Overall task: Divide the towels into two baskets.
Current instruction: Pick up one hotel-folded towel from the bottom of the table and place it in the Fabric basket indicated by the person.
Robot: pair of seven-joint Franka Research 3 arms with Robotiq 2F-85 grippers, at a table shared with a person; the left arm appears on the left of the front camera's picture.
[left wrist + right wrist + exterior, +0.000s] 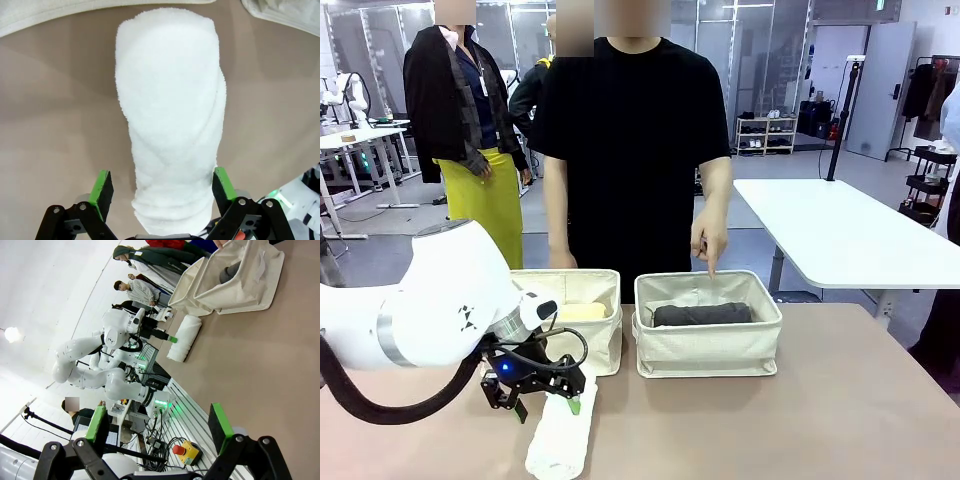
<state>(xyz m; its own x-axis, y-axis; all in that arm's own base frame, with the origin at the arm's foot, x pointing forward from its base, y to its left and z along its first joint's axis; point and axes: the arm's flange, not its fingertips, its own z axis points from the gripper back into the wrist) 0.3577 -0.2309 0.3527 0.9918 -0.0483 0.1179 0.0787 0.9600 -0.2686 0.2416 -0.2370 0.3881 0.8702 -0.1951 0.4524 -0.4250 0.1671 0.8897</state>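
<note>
Halfway, roughly: each basket holds one towel.
Lower left, left gripper (548, 398) wide open, straddling white towel (563, 435); nothing gripped yet.

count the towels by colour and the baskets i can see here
white towel: 1
pale yellow towel: 1
dark grey towel: 1
baskets, left and right: 2
total: 3 towels, 2 baskets, 5 things
</note>
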